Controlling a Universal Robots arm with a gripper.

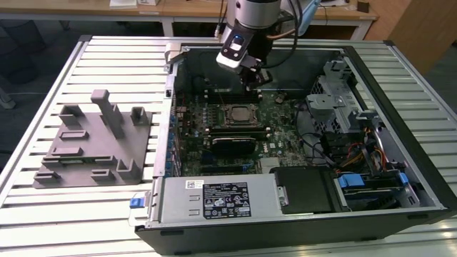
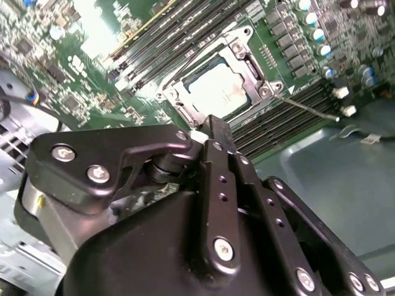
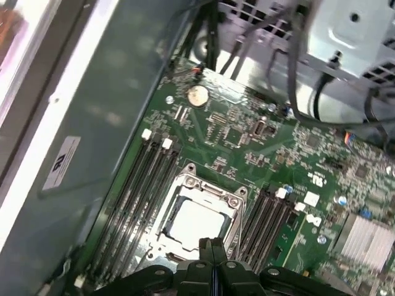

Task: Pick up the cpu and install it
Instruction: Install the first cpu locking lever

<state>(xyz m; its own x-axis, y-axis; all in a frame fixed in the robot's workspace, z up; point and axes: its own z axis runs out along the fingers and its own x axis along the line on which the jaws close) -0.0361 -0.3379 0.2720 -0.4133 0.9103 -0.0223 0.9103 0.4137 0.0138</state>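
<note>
— Silvery-white metal is showing inside the socket frame [image 3: 185, 185]. Is that the cpu [image 3: 196, 223]?

— Yes. It is lying flat in the frame, at the middle of the motherboard [image 3: 228, 132], and nothing is gripping it.

— And the tool [image 3: 213, 245]?

— It is hanging just above the frame's edge with its fingers pressed together, carrying nothing.

— What is worrying you?

— I am judging the frame unlatched, since the thin lever [image 2: 305, 106] is sticking out sideways. A clenched tip dipping onto the chip could be skewing it and bending contacts beneath.
</note>
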